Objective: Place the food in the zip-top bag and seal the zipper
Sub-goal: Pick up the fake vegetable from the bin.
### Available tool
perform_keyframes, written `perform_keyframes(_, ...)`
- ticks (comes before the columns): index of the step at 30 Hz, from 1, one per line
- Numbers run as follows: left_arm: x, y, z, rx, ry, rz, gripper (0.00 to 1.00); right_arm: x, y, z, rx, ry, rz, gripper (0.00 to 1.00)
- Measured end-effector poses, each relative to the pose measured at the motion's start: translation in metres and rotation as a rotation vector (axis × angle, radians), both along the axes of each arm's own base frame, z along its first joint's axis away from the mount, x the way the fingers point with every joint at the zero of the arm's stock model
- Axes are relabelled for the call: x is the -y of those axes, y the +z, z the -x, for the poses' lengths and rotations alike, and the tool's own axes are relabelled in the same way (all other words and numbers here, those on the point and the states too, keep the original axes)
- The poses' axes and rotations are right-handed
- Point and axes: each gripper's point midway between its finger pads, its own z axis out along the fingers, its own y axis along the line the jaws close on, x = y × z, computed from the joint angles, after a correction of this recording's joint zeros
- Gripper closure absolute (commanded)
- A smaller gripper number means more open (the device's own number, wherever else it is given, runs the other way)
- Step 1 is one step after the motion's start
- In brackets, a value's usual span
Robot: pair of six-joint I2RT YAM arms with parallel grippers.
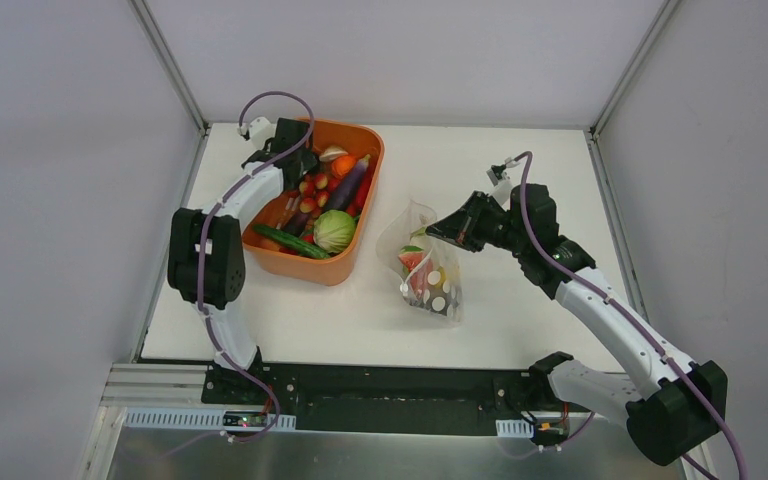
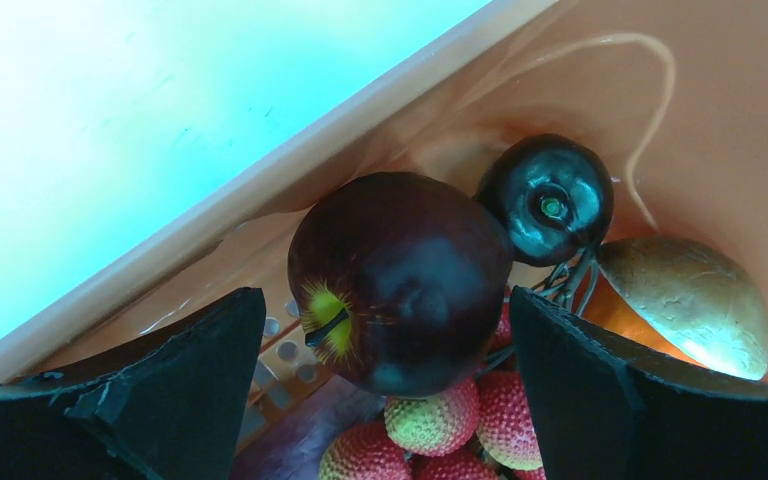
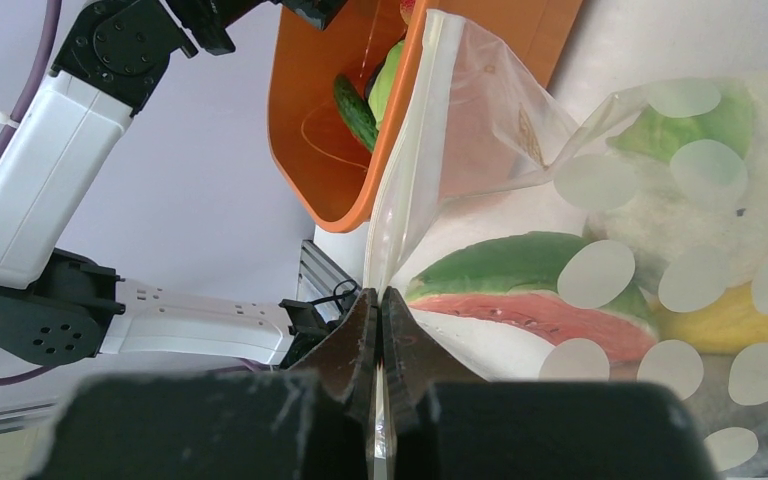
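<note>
over the far left corner of the orange tub (image 1: 305, 268), the left gripper (image 2: 385, 310) hangs with its jaws spread to either side of a dark red apple (image 2: 400, 280), neither pad touching it yet; the step in hand looks like picking one more piece of food; to do it well the jaws should drop until the pads meet the apple's widest girth, centred, since the skin is glossy, hard and round and would likely squirt out of a high or lopsided pinch; a small dark round fruit (image 2: 545, 200) touches the apple and bumpy red lychees (image 2: 430, 420) lie beneath it, so a straight lift seems wise; the right gripper (image 3: 380, 300) is pressed together on the top edge of the zip-top bag (image 1: 415, 235), holding its mouth up above the worktop (image 1: 310, 320) just beside the tub; the film is thin, limp and clear with white dots, the zipper (image 3: 400, 160) a stiffer pale strip; a melon slice (image 3: 520, 290) already lies inside
</note>
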Motion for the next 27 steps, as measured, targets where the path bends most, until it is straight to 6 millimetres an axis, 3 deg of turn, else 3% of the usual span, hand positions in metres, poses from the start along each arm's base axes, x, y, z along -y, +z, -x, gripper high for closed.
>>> perform_keyframes(6,-0.002,0.001,-0.006,0.028,0.02,-0.002,0.32,-0.001,-0.002,-0.001,-0.006,0.001,0.003,1.0)
perform_keyframes(14,-0.001,0.001,-0.008,0.052,0.01,0.002,0.78,-0.001,-0.003,-0.001,-0.008,0.002,0.004,0.99)
perform_keyframes(22,0.0,0.01,0.021,0.059,-0.038,0.017,0.81,0.0,-0.001,0.0,-0.003,0.001,0.002,0.99)
perform_keyframes(27,-0.004,0.047,0.042,0.127,-0.074,0.008,0.81,0.001,0.001,0.002,0.0,0.0,0.0,1.0)
